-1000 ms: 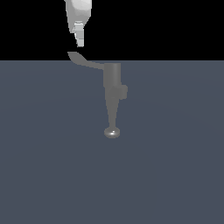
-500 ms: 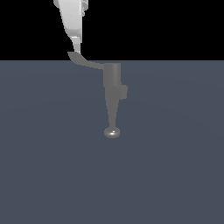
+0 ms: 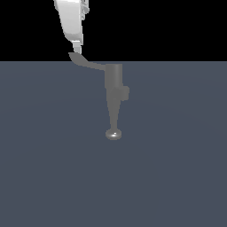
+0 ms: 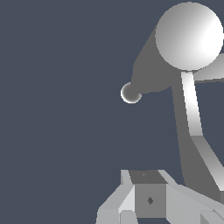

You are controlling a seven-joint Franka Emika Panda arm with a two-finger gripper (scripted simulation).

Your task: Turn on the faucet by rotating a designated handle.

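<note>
Dark grey floor (image 3: 177, 177) fills the lower part of the exterior view | faucet (image 3: 114, 95) stands centre, handle (image 3: 84, 62) reaching upper left | gripper (image 3: 76, 48) poised at its paddle, jaw state unclear | push off-centre and you risk sliding off the thin lever.

No text, label, brand, number or sign can be read anywhere in either the exterior view or the wrist view.

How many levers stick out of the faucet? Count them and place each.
1. The handle projects from the top of the faucet toward the exterior view's left, its paddle end under the gripper. The side stub isn't a lever.
</note>
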